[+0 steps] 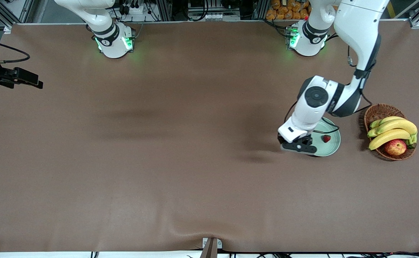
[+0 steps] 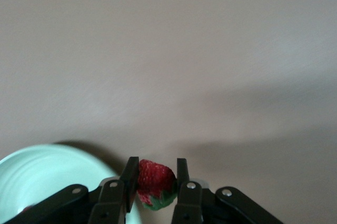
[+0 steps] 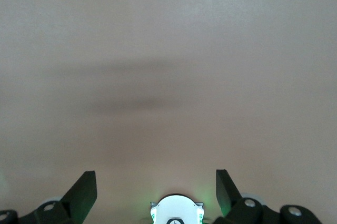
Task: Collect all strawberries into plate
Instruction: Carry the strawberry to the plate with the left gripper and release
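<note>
Brown cloth is covering the whole table point(image 1: 181, 143). Among the things on it, the wicker basket point(image 1: 374, 111) is sitting at the left arm's end, holding bananas point(image 1: 392, 130) and a red-yellow apple point(image 1: 395, 147). Just beside it, toward the right arm's end, the pale mint-green plate point(image 1: 333, 148) is lying with 1 strawberry point(image 1: 326, 138) resting in it; the left arm is reaching over the plate and hiding much of it. The left gripper point(image 2: 156, 184) is hanging over the plate's rim, its fingers clenching a second strawberry point(image 2: 154, 179), leafy cap pointing down. The right gripper point(image 3: 155, 187) is waiting over bare cloth, at the left edge of the front view, its fingers spread wide and holding nothing.
</note>
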{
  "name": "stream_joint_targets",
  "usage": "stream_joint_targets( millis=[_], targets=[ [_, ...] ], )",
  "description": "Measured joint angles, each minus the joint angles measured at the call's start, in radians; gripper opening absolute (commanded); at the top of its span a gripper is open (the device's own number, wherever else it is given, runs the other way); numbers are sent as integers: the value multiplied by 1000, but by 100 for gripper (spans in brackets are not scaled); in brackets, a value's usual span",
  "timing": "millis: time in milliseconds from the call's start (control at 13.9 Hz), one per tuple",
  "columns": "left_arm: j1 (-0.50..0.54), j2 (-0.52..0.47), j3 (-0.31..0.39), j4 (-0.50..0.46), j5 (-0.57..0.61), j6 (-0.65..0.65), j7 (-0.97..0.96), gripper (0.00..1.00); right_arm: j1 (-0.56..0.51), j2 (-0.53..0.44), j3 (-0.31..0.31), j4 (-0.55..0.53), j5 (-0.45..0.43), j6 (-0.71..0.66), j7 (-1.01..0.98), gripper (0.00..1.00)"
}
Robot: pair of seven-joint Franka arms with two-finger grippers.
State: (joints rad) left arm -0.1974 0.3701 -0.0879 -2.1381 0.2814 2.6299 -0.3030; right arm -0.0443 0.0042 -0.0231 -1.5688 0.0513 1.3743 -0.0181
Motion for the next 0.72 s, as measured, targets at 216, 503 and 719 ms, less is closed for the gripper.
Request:
stream_joint_targets(
  millis=[216, 503, 719],
  targets=[
    [91, -11, 0, -61, 0, 0, 99, 18, 2, 5, 1, -1, 0, 0, 0, 100],
    [176, -13, -1, -96, 0, 0, 200, 36, 2, 6, 1, -1, 0, 0, 0, 100],
    [182, -13, -5, -119, 0, 0, 203, 100, 2, 6, 1, -1, 0, 0, 0, 100]
  ],
)
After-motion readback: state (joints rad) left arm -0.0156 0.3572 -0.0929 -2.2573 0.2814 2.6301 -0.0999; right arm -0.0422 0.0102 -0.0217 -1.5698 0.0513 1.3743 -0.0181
